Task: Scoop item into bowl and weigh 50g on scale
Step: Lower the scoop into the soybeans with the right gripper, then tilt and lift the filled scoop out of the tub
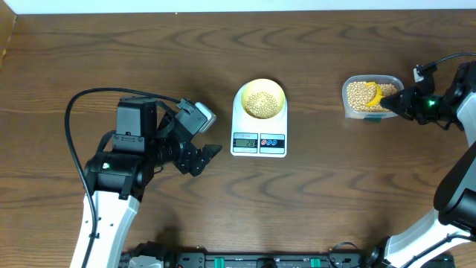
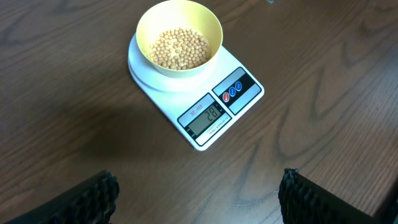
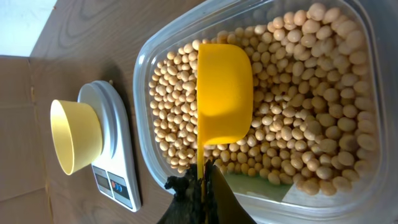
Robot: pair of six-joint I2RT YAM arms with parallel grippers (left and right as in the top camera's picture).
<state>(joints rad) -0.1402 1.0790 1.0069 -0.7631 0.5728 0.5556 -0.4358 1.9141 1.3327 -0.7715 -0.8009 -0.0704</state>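
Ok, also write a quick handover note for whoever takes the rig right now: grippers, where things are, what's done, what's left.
Left gripper: open, empty, parked left of the scale.
Right gripper: shut on the scoop handle. The scoop is inside the container, on the beans.
Bowl: sits on the scale, with a layer of beans in the bottom.
Done: some beans are in the bowl. The display seems to read in the twenties, but the digits are not sharp.
Left: probably more scoops into the bowl until the display shows 50.
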